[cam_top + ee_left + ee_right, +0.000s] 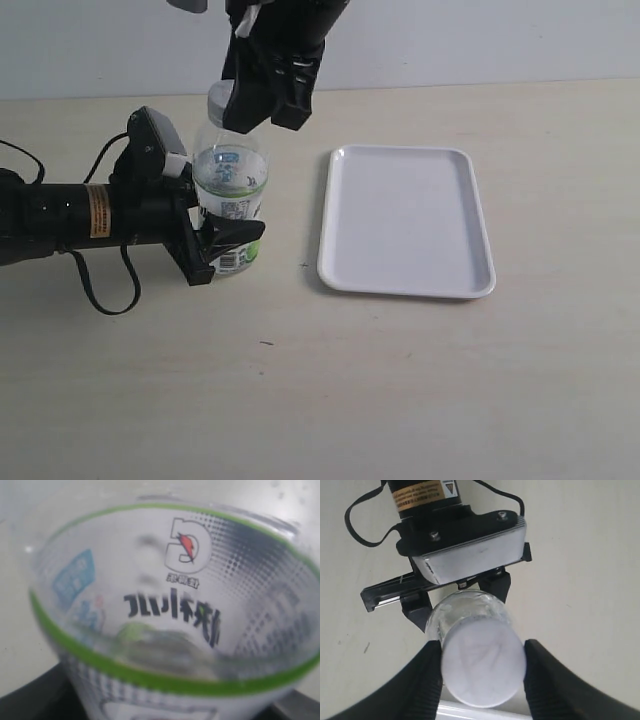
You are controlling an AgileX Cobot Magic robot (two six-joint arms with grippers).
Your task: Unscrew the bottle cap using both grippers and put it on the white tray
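The clear bottle (230, 185) with its white-and-green label stands upright on the table, left of the white tray (405, 220). My left gripper (228, 245) comes in from the left and is shut on the bottle's lower body. The left wrist view is filled by the label (170, 605), with dark fingers (30, 700) at the picture's corners. My right gripper (262, 112) reaches down from above. In its wrist view both fingers (427, 680) press against the sides of the white bottle cap (482, 665), which sits on the bottle neck (465, 605).
The left arm (70, 212), with its orange label and looping black cable (100, 295), lies across the table's left side. Its white camera block (470, 555) sits just left of the bottle. A strip of the tray's rim (480, 712) shows under the cap.
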